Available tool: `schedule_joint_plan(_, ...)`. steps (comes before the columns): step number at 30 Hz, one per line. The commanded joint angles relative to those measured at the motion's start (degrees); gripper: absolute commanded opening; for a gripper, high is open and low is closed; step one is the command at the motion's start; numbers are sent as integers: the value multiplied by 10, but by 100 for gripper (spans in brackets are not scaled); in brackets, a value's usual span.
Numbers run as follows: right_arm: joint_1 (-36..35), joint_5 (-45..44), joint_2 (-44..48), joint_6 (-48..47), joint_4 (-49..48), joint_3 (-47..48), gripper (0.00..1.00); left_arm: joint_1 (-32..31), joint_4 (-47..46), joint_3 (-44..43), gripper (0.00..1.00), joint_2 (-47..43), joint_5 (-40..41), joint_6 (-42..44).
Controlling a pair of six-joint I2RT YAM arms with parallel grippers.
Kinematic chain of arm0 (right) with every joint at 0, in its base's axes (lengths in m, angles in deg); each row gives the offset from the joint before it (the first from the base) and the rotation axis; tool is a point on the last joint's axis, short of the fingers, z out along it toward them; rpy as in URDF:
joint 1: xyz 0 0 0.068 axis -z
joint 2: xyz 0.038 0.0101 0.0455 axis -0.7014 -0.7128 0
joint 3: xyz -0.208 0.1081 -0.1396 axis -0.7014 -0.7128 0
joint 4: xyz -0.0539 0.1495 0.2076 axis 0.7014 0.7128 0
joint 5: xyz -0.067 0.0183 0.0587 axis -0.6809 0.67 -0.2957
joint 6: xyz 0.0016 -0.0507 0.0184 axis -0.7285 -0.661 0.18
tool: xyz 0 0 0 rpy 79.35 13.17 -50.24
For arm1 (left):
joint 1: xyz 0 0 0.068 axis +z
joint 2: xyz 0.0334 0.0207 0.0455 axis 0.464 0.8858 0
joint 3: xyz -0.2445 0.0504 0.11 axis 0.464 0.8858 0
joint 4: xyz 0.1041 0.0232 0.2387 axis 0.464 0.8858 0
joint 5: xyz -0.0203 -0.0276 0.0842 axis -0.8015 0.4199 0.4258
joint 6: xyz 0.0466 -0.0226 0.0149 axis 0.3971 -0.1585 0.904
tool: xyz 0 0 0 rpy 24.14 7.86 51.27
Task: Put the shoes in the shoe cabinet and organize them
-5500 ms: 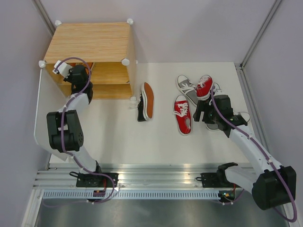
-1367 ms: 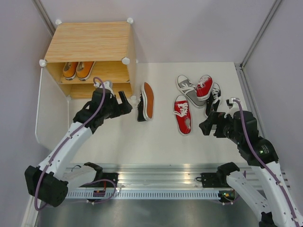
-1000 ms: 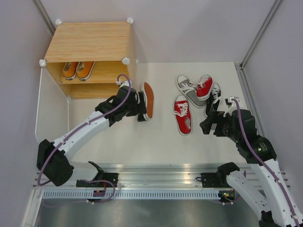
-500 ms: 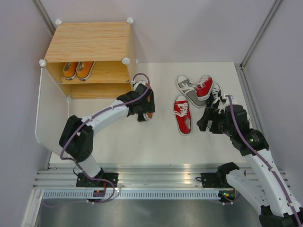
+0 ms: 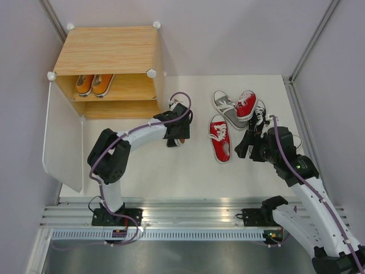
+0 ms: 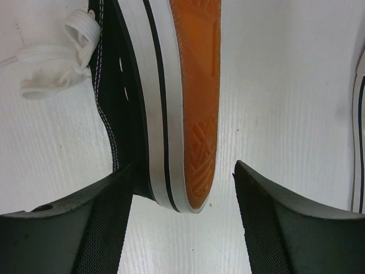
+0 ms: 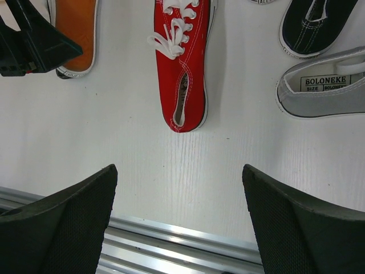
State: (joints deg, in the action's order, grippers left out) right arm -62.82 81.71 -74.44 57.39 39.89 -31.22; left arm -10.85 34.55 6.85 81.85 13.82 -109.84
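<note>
Left gripper (image 6: pixel 182 171) jaws apart, straddling black shoe (image 6: pixel 128 85) on its side, right gripper (image 7: pixel 179 171) spread, empty, near red shoe (image 7: pixel 182 63)

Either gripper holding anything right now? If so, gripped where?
Nothing is held. The left gripper straddles one end of the black shoe, which lies on its side, with a gap on the sole side. The right gripper is open and empty.

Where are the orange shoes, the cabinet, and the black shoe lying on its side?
orange shoes (image 5: pixel 101 85): top view, one shoe's canvas upper.
shoe cabinet (image 5: pixel 108 50): top view, its wooden top.
black shoe (image 6: pixel 122 97): left wrist view, its black canvas side.
</note>
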Motion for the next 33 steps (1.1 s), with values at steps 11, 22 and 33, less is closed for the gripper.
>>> schedule_joint_plan(11, -3, -22, -5, 7, -16, 19, 92, -64, -11, -66, 71, 36, 39, 79)
schedule_joint_plan(22, -3, -123, -14, 6, 38, 50, 93, -72, -11, -81, 84, -31, 1, 45)
schedule_joint_plan(33, -3, -107, -36, 7, 32, 73, 92, -62, -19, -38, 95, -150, 31, 42)
